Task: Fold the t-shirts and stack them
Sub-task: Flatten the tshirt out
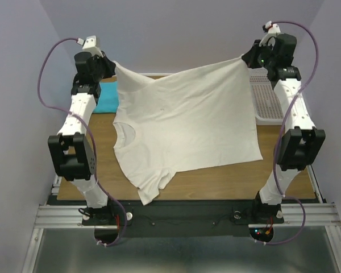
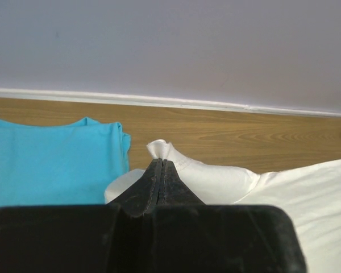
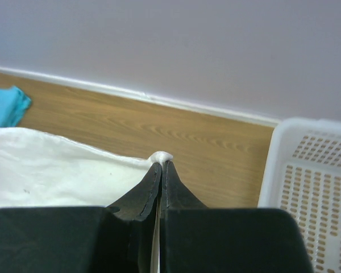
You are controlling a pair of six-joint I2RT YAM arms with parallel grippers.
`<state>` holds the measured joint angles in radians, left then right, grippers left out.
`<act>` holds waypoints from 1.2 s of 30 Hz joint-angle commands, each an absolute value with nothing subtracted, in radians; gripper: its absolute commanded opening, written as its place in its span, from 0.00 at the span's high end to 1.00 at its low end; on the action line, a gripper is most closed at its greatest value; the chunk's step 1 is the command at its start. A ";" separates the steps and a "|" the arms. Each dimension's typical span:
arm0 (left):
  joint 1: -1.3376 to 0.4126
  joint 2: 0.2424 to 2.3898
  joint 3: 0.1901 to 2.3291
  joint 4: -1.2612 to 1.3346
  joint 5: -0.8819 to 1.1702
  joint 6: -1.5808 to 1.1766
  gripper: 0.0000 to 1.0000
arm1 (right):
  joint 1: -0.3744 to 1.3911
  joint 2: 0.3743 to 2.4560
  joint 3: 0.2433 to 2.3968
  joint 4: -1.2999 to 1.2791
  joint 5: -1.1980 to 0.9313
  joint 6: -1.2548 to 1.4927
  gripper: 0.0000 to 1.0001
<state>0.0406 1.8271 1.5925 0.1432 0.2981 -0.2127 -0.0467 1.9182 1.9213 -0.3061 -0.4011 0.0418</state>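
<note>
The cream t-shirt (image 1: 182, 125) hangs stretched between both grippers above the table, its lower part trailing on the wood toward the near edge. My left gripper (image 1: 112, 63) is shut on one corner of it; in the left wrist view the cloth (image 2: 216, 179) pokes out past the closed gripper (image 2: 162, 162). My right gripper (image 1: 245, 57) is shut on the other corner; the right wrist view shows a tuft of the cream t-shirt (image 3: 160, 156) at the closed gripper (image 3: 161, 165). The turquoise t-shirt (image 1: 106, 96) lies folded at the back left, also in the left wrist view (image 2: 51, 162).
A white perforated basket (image 1: 267, 102) stands at the back right, close to my right arm, and shows in the right wrist view (image 3: 312, 182). The wooden table (image 1: 244, 176) ends at a back wall. Bare wood shows near the front right.
</note>
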 commanded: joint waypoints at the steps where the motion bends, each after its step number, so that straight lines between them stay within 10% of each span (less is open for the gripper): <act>1: 0.043 1.539 1.545 0.295 0.249 -0.230 1.00 | -0.080 1.720 1.985 -0.231 -0.443 0.034 0.99; 16: 0.043 0.928 1.519 0.341 0.075 -0.279 1.00 | -0.101 1.373 2.235 -0.333 -0.331 0.067 1.00; 36: 0.043 0.874 1.573 0.354 0.089 -0.354 1.00 | -0.107 1.207 2.155 -0.374 -0.319 0.095 0.99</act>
